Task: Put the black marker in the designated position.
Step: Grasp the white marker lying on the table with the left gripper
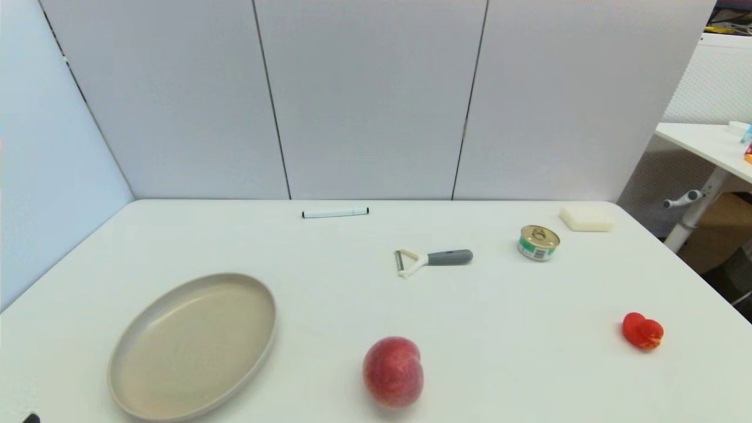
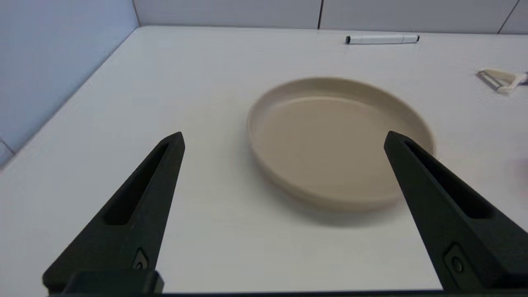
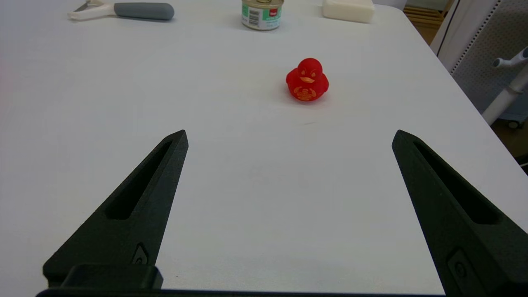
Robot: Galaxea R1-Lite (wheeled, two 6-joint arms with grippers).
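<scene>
Left wrist view, left hand (image 2: pixel 284 138) spread wide, empty, short of plate (image 2: pixel 264 161)

A white barrel with black tips is shown on the marker (image 1: pixel 335 212). The plate (image 1: pixel 194 346) is beige, the duck (image 3: pixel 307 79) red with orange markings, the can (image 1: pixel 538 242) green-labelled and gold-lidded.

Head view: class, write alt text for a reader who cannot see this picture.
A white table holds a marker lying flat at the far edge near the wall, with no arm over the table. Nearer are a peeler, a tin and a sponge; closest are a beige plate, a peach and a red duck.
</scene>
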